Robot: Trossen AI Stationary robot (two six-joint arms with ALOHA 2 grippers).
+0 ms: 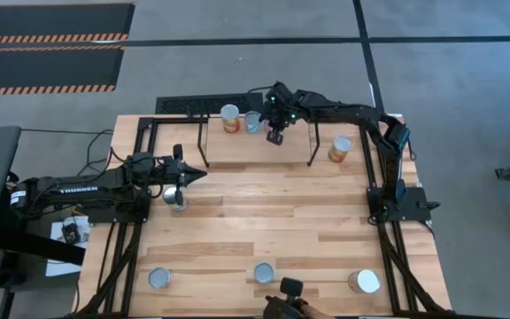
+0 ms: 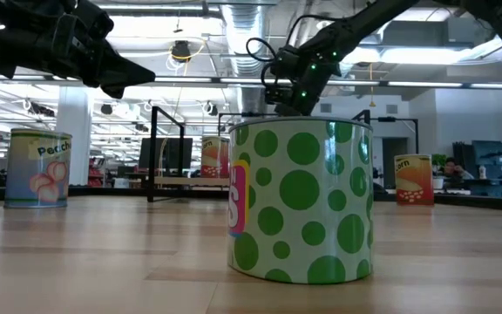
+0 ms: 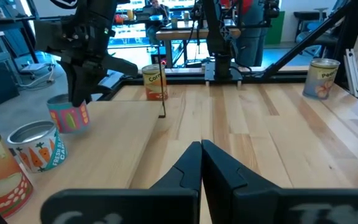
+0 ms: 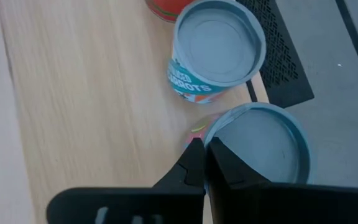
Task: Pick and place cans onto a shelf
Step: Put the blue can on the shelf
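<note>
The right gripper (image 1: 275, 136) was seen at the far side of the table (image 1: 273, 204), over the shelf (image 1: 259, 142), its fingers closed on the rim of a can. In the right wrist view its closed tips (image 4: 202, 163) pinched the rim of a silver-topped can (image 4: 263, 146), with a carrots can (image 4: 214, 51) just beyond it. From above, the carrots can appeared as a blue-grey can (image 1: 253, 120) standing beside an orange-labelled can on the far left part of the shelf board. A corn can (image 1: 340, 148) stood at the shelf's right end.

The left gripper (image 1: 200, 174) was held over the left middle of the table, its fingers (image 3: 191, 163) shut and empty, with a peach can (image 1: 176, 198) on the table just beside it.

Three more cans were lined along the near edge: one at the left (image 1: 159, 278), a green-dotted can (image 1: 264, 272) in the middle, and one at the right (image 1: 363, 281). In the low view the green-dotted can (image 2: 300, 202) filled the foreground, upright on the wood.
</note>
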